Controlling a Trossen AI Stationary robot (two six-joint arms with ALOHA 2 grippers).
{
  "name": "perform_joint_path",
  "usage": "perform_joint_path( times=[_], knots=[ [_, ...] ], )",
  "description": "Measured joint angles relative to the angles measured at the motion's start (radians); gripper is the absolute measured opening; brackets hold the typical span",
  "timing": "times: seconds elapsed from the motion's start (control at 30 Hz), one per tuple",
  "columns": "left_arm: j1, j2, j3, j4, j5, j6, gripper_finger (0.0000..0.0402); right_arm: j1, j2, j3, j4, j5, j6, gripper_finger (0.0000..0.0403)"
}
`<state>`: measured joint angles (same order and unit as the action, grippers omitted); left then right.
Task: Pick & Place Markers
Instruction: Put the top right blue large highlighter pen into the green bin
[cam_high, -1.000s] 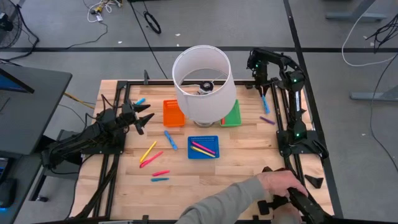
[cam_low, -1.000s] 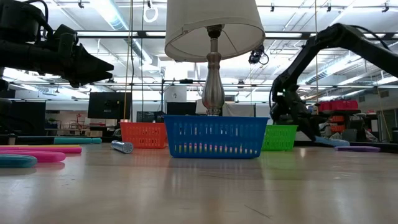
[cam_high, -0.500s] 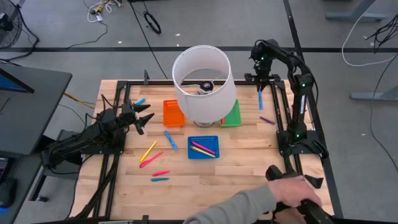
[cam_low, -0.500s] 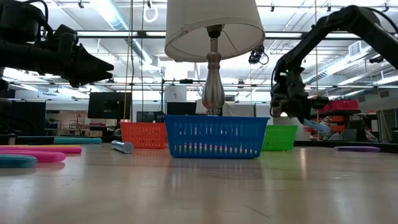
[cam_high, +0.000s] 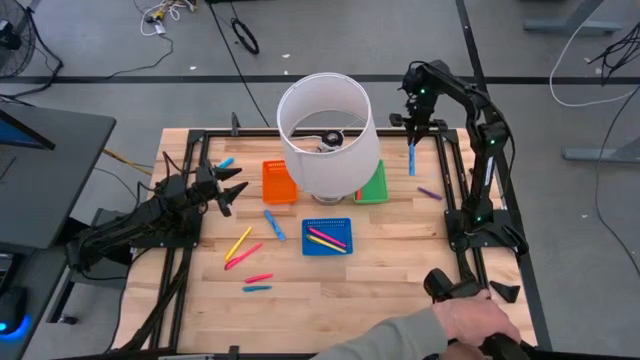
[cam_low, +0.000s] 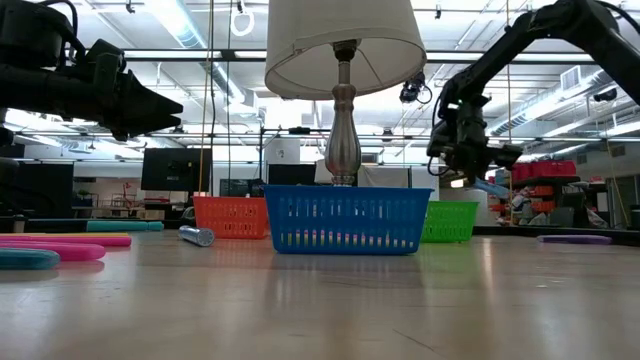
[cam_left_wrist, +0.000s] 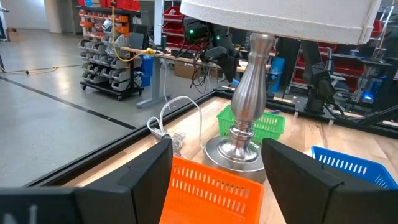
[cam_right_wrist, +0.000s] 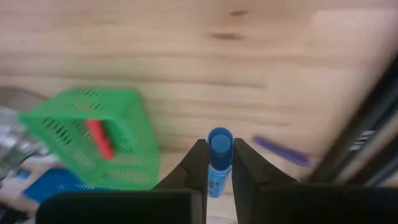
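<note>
Over the surface's (cam_high: 400, 255) left side, our left end effector (cam_high: 232, 193) waits with fingers spread, loose markers (cam_high: 250, 247) lying near it. Mid-surface, the lamp (cam_high: 326, 132) overhangs the orange tray (cam_high: 279, 183) and green tray (cam_high: 374, 183); the blue tray (cam_high: 328, 236) sits in front. Far right, our right end effector (cam_right_wrist: 219, 163) pinches a blue marker (cam_right_wrist: 219, 158) aloft. We should approach whichever tray we choose clear of the lampshade, which crowds the green one. A person's hand (cam_high: 472, 318) rests nearby.

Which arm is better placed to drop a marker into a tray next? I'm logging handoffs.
The right: the right gripper holds a blue marker above the table near the green square tray. The left gripper is open and empty.
</note>
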<state>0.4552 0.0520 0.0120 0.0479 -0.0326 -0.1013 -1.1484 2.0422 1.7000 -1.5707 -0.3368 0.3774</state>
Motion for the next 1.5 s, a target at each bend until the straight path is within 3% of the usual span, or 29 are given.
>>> perform_joint_path(
  times=[0.17, 0.47, 1.07, 1.5],
  knots=[
    [0.000, 0.000, 0.000, 0.000, 0.000, 0.000, 0.0252, 0.038, 0.000, 0.000, 0.000, -0.029, 0.003, 0.0035],
    [0.000, 0.000, 0.000, 0.000, 0.000, 0.000, 0.0252, 0.100, 0.000, 0.000, 0.000, -0.193, -0.011, 0.0035],
    [0.000, 0.000, 0.000, 0.000, 0.000, 0.000, 0.0252, 0.228, 0.096, 0.000, 0.021, -0.309, 0.007, 0.0035],
    [0.000, 0.000, 0.000, 0.000, 0.000, 0.000, 0.0252, 0.268, 0.129, 0.000, 0.179, -0.381, 0.097, 0.0035]
  ],
)
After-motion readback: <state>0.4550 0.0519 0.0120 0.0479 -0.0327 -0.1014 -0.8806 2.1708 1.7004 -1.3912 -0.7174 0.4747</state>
